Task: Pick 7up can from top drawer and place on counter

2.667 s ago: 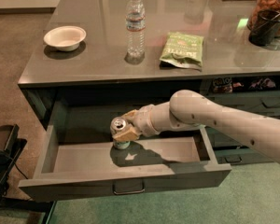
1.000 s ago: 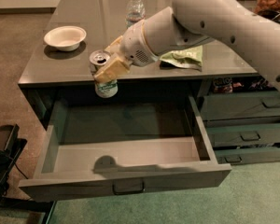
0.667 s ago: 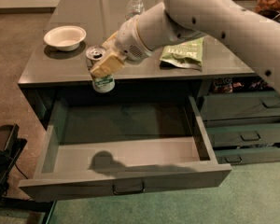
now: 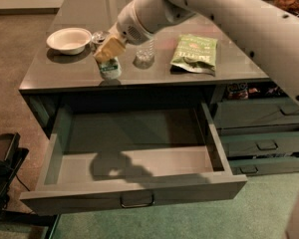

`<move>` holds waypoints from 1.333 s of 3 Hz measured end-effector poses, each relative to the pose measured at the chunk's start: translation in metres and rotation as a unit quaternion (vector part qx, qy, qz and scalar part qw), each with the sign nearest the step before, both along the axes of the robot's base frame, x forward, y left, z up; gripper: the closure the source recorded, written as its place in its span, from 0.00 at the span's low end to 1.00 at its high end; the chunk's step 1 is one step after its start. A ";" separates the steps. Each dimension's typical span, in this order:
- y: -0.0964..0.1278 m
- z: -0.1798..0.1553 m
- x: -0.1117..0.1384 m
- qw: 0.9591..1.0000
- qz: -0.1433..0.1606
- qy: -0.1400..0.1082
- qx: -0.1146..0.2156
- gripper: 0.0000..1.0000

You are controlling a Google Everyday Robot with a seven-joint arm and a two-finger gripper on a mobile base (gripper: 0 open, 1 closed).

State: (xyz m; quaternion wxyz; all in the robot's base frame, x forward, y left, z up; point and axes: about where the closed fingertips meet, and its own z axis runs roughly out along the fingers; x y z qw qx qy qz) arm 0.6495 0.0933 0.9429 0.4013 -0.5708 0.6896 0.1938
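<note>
The gripper [image 4: 107, 50] clasps the 7up can [image 4: 110, 67] low over the front of the counter [image 4: 159, 76], a white bowl [image 4: 69, 40] at ten o'clock. At six o'clock the top drawer [image 4: 134, 151] gapes empty: the lift-out looks done, while set-down and release are left.

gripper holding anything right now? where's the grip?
Yes: the gripper holds the 7up can around its upper body, over the counter, near the front edge.

White arm [image 4: 224, 9] runs from the upper right, sloping down-left to a thick wrist [image 4: 139, 21]. Pincer [image 4: 108, 51] points down over the table's [image 4: 65, 76] front-left part. Its tan fingers [image 4: 109, 46] are clamped on the 7up can [image 4: 110, 67].
</note>
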 end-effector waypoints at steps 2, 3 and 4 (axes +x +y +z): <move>-0.014 -0.004 0.045 0.998 -0.065 0.022 0.004 1.00; -0.023 -0.013 0.057 0.995 -0.088 0.034 0.012 1.00; -0.030 -0.025 0.063 0.993 -0.103 0.047 0.021 1.00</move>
